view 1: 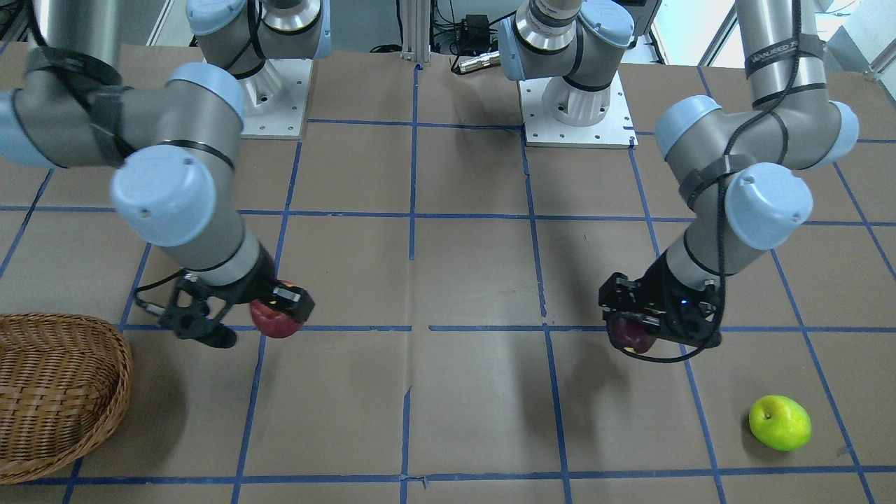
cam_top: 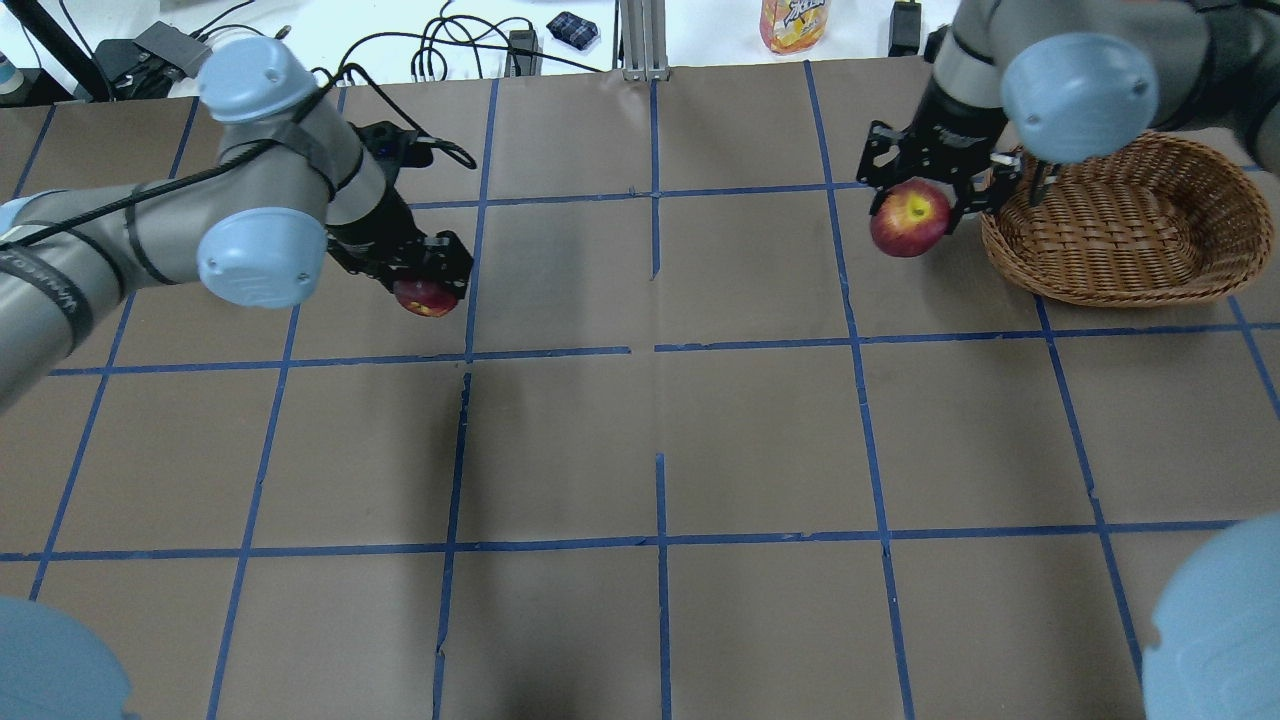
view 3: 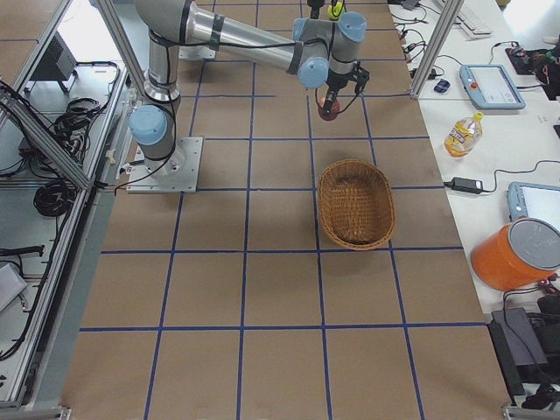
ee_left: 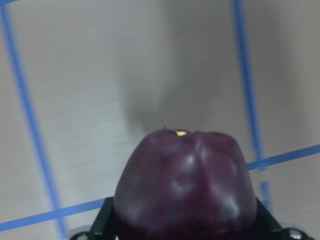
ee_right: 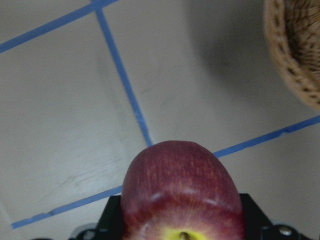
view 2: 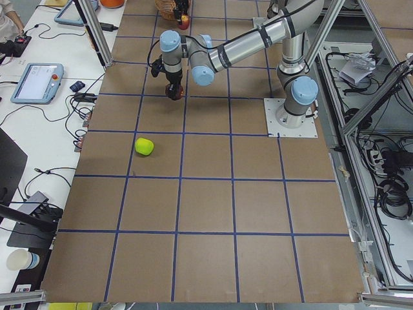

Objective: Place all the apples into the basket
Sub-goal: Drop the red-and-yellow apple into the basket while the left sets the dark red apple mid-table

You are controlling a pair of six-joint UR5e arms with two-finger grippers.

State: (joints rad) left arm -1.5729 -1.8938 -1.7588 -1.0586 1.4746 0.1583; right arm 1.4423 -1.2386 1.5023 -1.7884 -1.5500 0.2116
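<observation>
My left gripper (cam_top: 428,288) is shut on the dark maroon apple (cam_top: 425,298), held well above the table at the far left; the apple shows at the bottom of the left wrist view (ee_left: 185,185). My right gripper (cam_top: 915,205) is shut on the red apple (cam_top: 909,220), yellow stem patch up, held just left of the wicker basket (cam_top: 1125,285). The right wrist view shows this apple (ee_right: 182,190) and the basket's rim (ee_right: 292,60) at upper right. The yellow-green apple (view 1: 779,422) lies on the table past my left gripper (view 1: 647,323), in the table's far half. It is out of the overhead view.
The basket (view 3: 354,203) holds nothing. A juice bottle (cam_top: 793,20) and cables lie beyond the table's far edge. Both arm bases stand on white plates (view 1: 577,129) at the robot's side. Blue tape lines grid the brown table.
</observation>
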